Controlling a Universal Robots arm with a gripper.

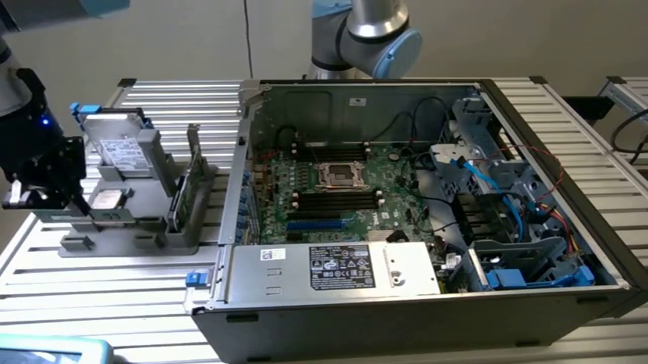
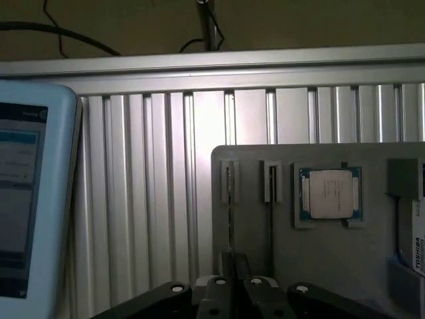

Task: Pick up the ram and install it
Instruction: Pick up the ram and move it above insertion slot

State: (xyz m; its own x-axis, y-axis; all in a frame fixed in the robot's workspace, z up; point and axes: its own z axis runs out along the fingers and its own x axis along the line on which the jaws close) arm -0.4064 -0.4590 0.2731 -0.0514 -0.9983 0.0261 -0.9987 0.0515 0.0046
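The pincer (image 2: pixel 234 266) fills the foreground of the wrist view, its 2 black fingers clenched together with the thin ram between them. Their tips sit over the edge of a gray holder (image 1: pixel 121 244), in line with 2 narrow slots in it. Beside those slots a processor chip (image 2: pixel 330 193) lies flat in a square recess. A screen with a pale blue rim (image 2: pixel 26 199) is off to one side of the holder.

In the exterior view the holder rests on the slatted metal desk (image 1: pixel 102 296), to the exterior view's left of an open computer case (image 1: pixel 405 326). The ram (image 1: pixel 181 196) is on edge at the holder's front end, outside the case. Silver hard drives (image 1: pixel 121 152) stand upright at the holder's other end, and the pincer hangs just beside them, gripping the ram.

Inside the case the motherboard (image 1: pixel 395 182) lies exposed, with long black memory slots (image 1: pixel 329 199) near its middle. The arm's base (image 1: pixel 365 30) rises behind the case.
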